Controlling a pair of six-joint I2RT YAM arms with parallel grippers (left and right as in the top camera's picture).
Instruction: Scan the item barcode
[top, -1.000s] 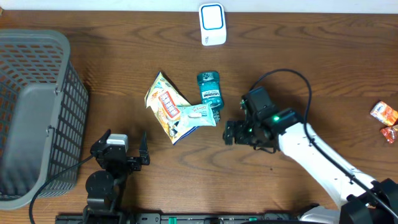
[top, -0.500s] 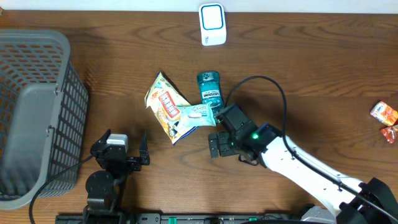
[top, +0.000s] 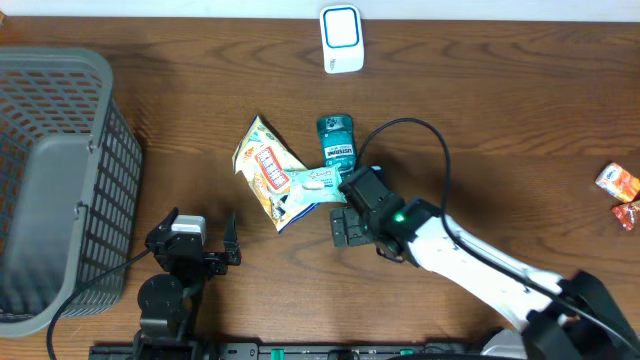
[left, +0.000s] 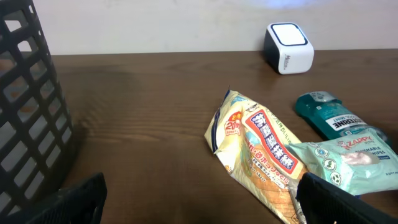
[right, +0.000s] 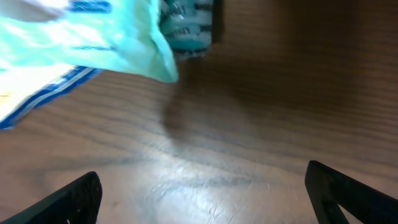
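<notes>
Starting at the left edge, a grey slatted basket (top: 50, 180) stands on the wooden counter (top: 500, 110). Just right of its near corner, the left pincer (top: 196, 235) is raised with its fingers spread wide and nothing between them. Mid-counter lies a small pile. A yellow snack bag (top: 262, 170) is on the left. A pale green wipes pack (top: 318, 185) rests across the bag's right end, and a teal mouthwash bottle (top: 337, 145) lies flat, touching the pack. Beyond the pile, at the far edge, sits the white scanner (top: 342, 38). The right pincer (top: 338, 226) hovers just right of the wipes pack, jaws wide, gripping nothing. Two orange candy wrappers (top: 617, 180) lie close together at the far right.
</notes>
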